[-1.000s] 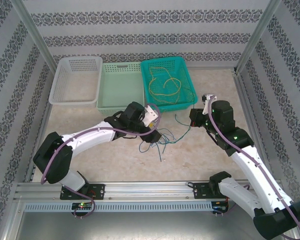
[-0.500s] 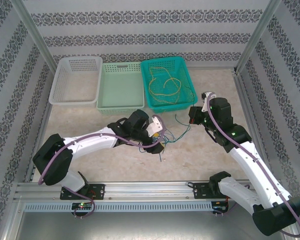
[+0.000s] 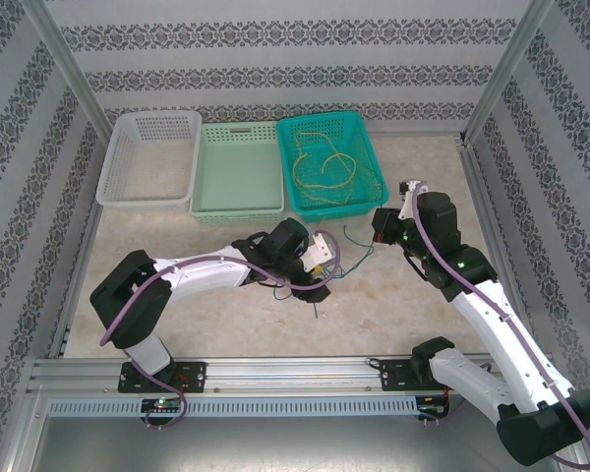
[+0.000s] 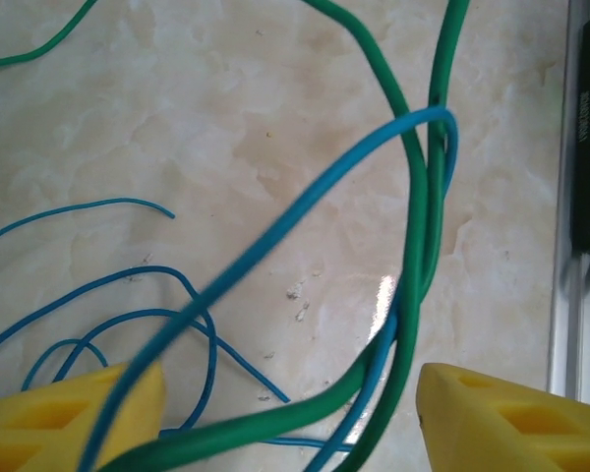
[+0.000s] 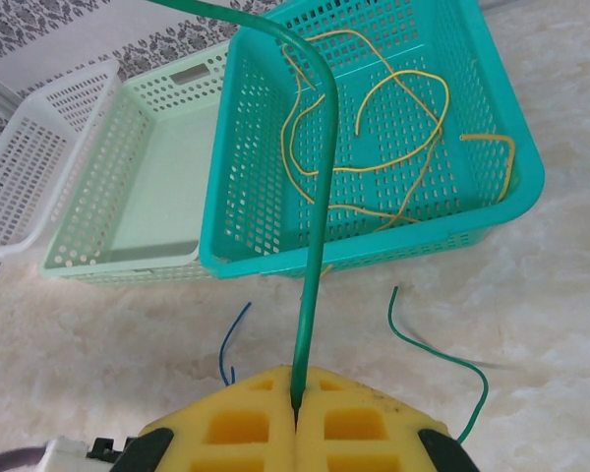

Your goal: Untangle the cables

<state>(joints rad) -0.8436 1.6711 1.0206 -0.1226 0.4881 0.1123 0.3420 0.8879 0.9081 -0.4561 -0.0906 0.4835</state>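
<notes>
Stretching toward teal basket [image 5: 374, 251], green cable [image 5: 316, 275], in right end effector [image 5: 295, 403]

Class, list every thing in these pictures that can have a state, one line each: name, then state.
yellow cable, lying loose in the teal basket
green cable, pinched in the right gripper
blue cable, on the table, tangled with the green cable
teal basket, holds the yellow cable
pale green basket, empty
white basket, empty
left gripper, open, fingers astride green and blue cables
right gripper, shut on the green cable
</notes>
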